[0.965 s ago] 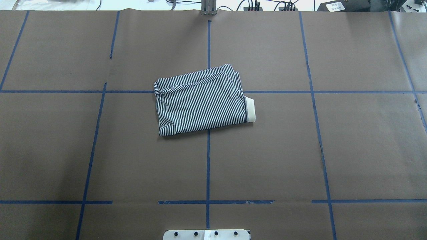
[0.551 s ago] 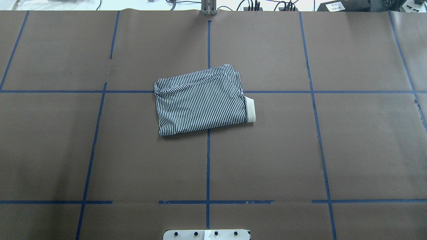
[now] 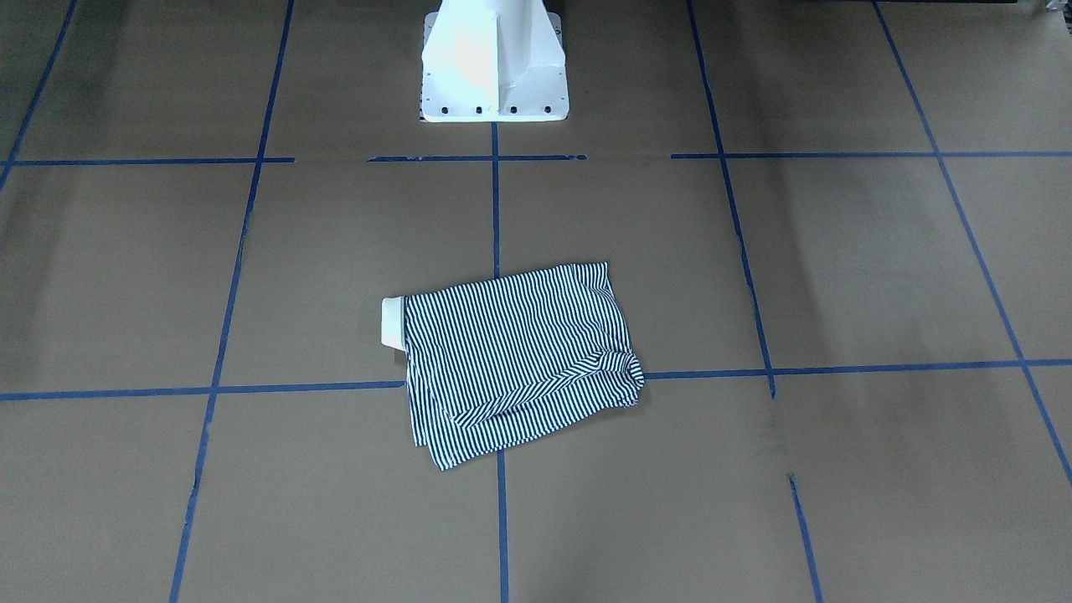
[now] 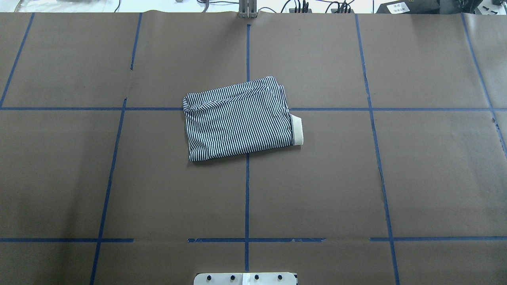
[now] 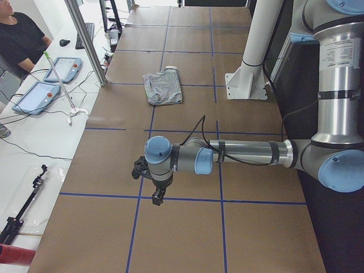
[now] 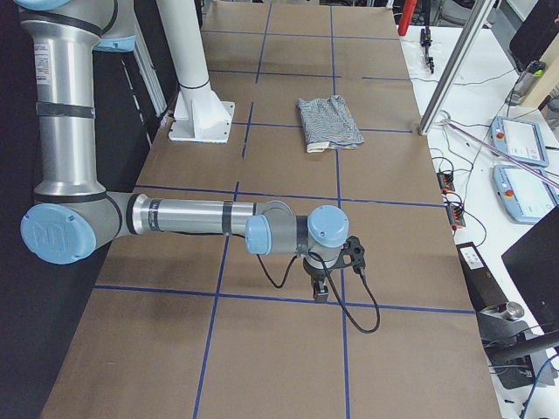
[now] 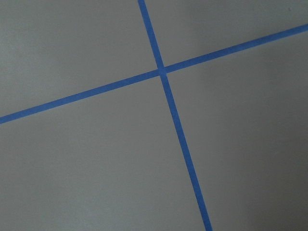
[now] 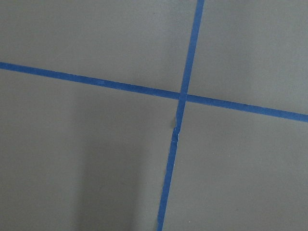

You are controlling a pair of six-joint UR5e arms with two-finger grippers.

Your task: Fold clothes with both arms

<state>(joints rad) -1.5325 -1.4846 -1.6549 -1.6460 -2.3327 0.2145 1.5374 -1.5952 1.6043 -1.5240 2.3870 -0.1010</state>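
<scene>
Brown-papered table w/ tape grid: polo shirt was found folded at centre, collar protruding. Left gripper & right gripper were parked well apart from it; opening couldn't be told. Collar tuck was advised.

Bare table on every side of shirt; white pedestal well apart.

The right arm reaches out over the brown table, its gripper pointing down from well above a blue tape line. Whether the fingers are parted, I can't make out from here. A black cable loops just beside the fingers. Well beyond them the striped shirt lies folded flat, and the white pedestal stands equally far off, nearer the robot's side.
</scene>
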